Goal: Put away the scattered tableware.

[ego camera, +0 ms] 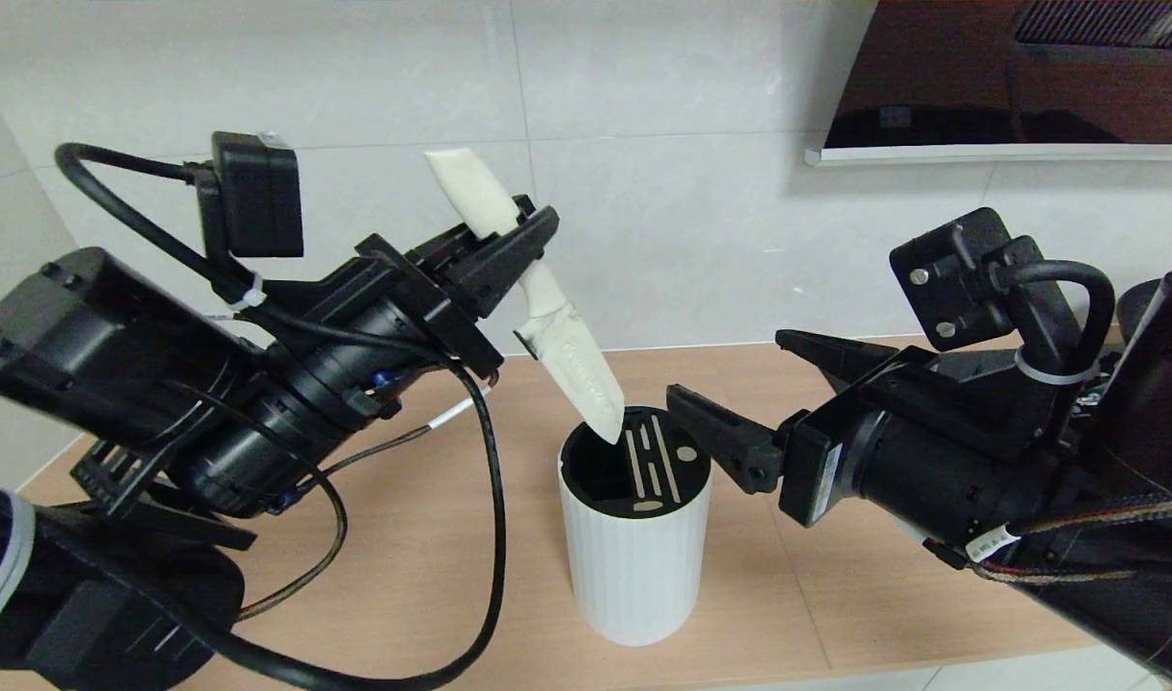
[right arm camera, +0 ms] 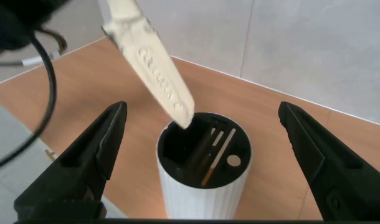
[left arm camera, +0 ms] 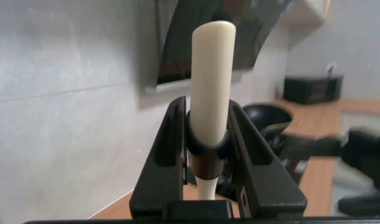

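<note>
My left gripper [ego camera: 512, 246] is shut on the handle of a white knife [ego camera: 539, 298], held tilted with the blade pointing down. The blade tip [right arm camera: 182, 116] hovers at the rim of a white ribbed holder [ego camera: 635, 561] whose black top has slots and an open compartment. In the left wrist view the knife handle [left arm camera: 210, 81] stands clamped between the fingers [left arm camera: 171, 155]. My right gripper [ego camera: 751, 395] is open, just right of the holder's top, its fingers [right arm camera: 84, 168] spread and pointing toward the holder [right arm camera: 205, 190] without touching it.
The holder stands on a wooden counter [ego camera: 432, 537] against a pale tiled wall [ego camera: 662, 192]. A dark range hood [ego camera: 1008, 77] hangs at the upper right. Loose black cables [ego camera: 494, 518] droop from the left arm beside the holder.
</note>
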